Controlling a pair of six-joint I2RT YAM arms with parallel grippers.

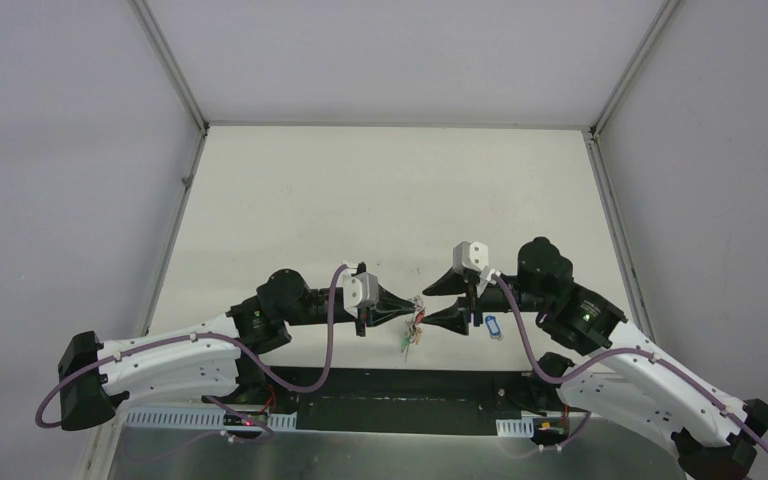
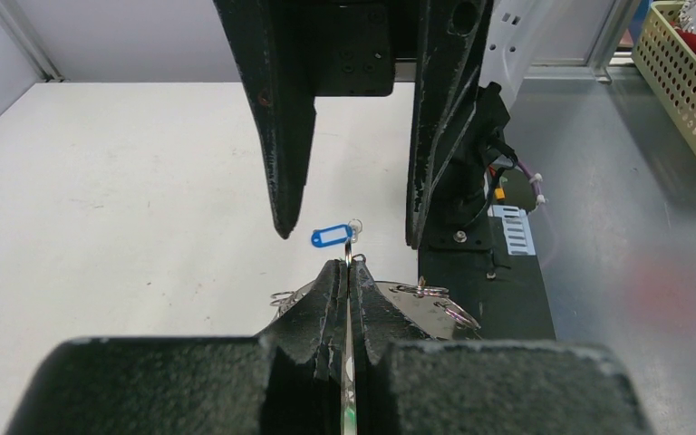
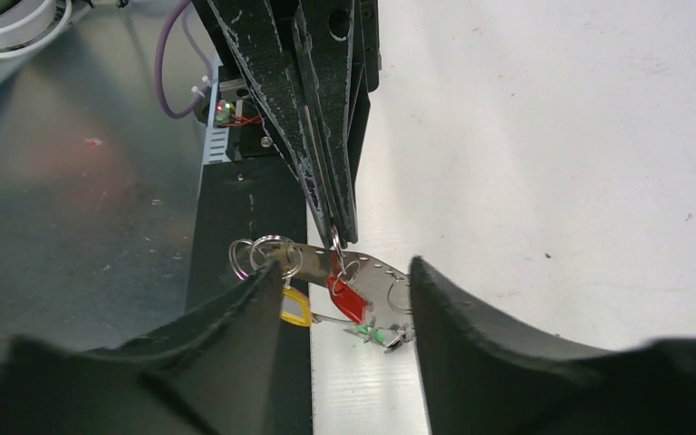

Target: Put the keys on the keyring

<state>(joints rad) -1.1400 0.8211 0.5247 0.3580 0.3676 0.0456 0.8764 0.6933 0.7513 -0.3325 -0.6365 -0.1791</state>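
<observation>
The keyring [image 3: 376, 272] is a thin shiny metal piece with holes and small split rings [image 3: 263, 254] along its rim, held well above the table. My left gripper [image 2: 349, 265] is shut on its edge; in the right wrist view the left gripper [image 3: 338, 241] comes down from above. Keys with a red tag [image 3: 346, 301], a yellow tag [image 3: 294, 308] and a green tag [image 3: 376, 335] hang from it. My right gripper [image 3: 344, 268] stands open, its fingers either side of the keyring without touching it. A blue-tagged key [image 1: 493, 325] lies loose on the table beside the right gripper [image 1: 427, 305].
The black mounting plate [image 2: 485, 272] and grey metal bench [image 2: 634, 254] lie along the near edge under the arms. A yellow perforated basket [image 2: 689, 82] stands off the table. White walls [image 1: 70, 170] enclose the white tabletop [image 1: 390, 190] on three sides.
</observation>
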